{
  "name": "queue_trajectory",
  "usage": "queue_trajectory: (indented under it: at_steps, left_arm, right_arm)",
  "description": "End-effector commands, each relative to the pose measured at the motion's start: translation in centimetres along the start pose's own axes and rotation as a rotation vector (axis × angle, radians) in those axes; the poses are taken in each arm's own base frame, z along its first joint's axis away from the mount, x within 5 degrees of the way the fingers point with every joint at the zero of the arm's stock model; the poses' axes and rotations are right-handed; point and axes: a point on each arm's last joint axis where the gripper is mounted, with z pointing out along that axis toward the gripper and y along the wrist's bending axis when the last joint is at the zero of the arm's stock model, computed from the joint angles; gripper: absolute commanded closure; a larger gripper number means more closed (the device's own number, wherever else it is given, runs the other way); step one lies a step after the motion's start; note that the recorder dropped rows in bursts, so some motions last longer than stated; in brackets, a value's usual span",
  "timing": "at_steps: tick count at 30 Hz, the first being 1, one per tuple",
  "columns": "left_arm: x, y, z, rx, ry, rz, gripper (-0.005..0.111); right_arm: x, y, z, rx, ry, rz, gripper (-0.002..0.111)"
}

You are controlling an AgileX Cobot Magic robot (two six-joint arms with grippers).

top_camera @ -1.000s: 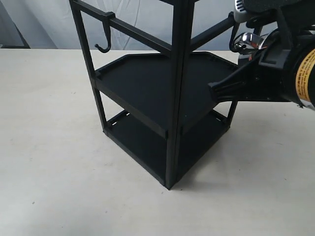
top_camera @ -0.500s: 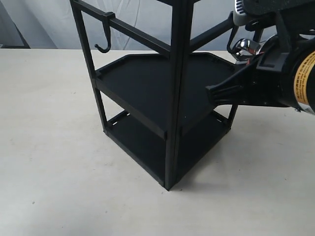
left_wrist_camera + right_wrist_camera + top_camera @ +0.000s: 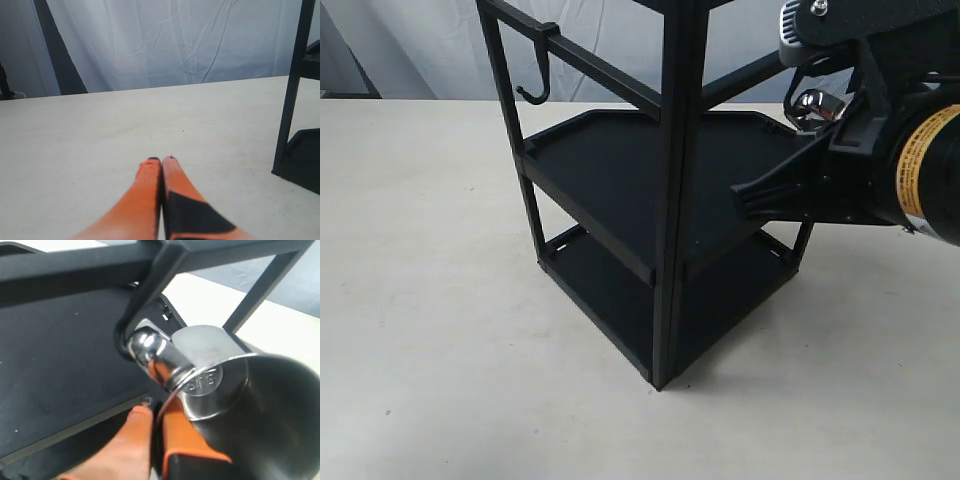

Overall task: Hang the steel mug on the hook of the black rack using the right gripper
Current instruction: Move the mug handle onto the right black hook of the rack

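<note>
At the black rack's (image 3: 665, 190) far right rail, the right gripper (image 3: 157, 437) pinched the steel mug's (image 3: 235, 395) rim, handle beside a hook (image 3: 131, 315), so hooking seemed next; left gripper (image 3: 161, 161) rested closed.

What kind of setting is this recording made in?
Likely a lab or test bench, not a home: a bare pale table, a white cloth backdrop, and only the black rack and the steel mug staged.

In the exterior view, the right arm hides all but a sliver of the steel mug (image 3: 810, 103) at upper right; the black rack (image 3: 665, 200) runs off the top edge.
</note>
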Motion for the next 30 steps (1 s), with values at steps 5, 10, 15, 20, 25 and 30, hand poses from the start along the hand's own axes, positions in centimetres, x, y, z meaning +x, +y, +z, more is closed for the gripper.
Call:
queue_trajectory:
  at_steps: [5, 10, 15, 20, 25, 30]
  left_arm:
    - [0.0, -0.02, -0.02, 0.005, -0.003, 0.004, 0.105]
    - [0.0, -0.02, -0.02, 0.005, -0.003, 0.004, 0.105]
    - [-0.04, -0.02, -0.02, 0.005, -0.007, 0.004, 0.105]
    - [-0.04, -0.02, -0.02, 0.005, -0.007, 0.004, 0.105]
    - [-0.04, -0.02, -0.02, 0.005, -0.007, 0.004, 0.105]
    - [-0.04, -0.02, -0.02, 0.005, -0.007, 0.004, 0.105]
  right_arm:
    - [0.58, 1.22, 0.27, -0.096, 0.059, 0.027, 0.109]
    - [0.65, 1.34, 0.26, -0.109, 0.068, 0.036, 0.109]
    - [0.68, 1.36, 0.25, -0.111, 0.072, 0.039, 0.109]
    - [0.7, 1.37, 0.25, -0.112, 0.074, 0.04, 0.092]
    - [0.74, 1.46, 0.34, -0.11, 0.078, 0.038, 0.083]
    - [0.79, 1.54, 0.42, -0.11, 0.083, 0.037, 0.083]
